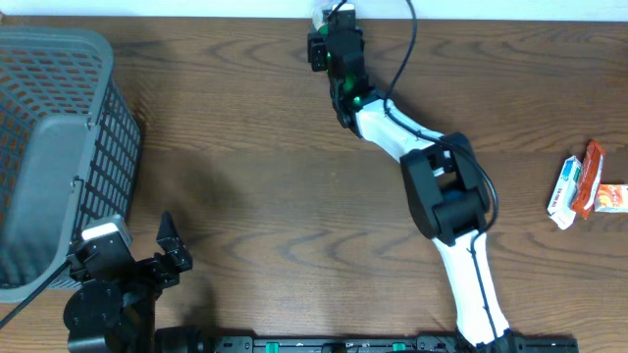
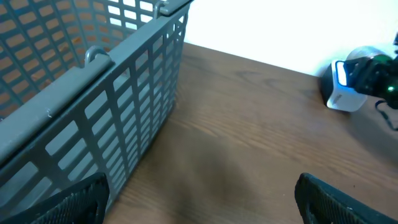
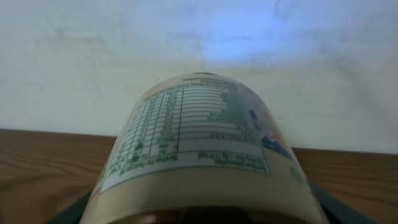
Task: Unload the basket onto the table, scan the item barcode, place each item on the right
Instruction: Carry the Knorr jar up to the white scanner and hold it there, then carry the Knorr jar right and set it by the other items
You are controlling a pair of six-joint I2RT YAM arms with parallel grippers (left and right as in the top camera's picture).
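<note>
Against the white wall [image 3: 62, 62], the right end effector [image 1: 334, 29] pinched a labelled container [image 3: 193, 137] beside the blue-lit scanner [image 2: 345, 87], apparently to present its print, while the left end effector [image 2: 199, 205] hung spread.

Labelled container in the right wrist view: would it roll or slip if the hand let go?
Laid on its side it would probably roll: the labelled container looks round-sided. Its label looks smooth, catching light, so perhaps slippery. No dents or sag show, so likely stiff.
</note>
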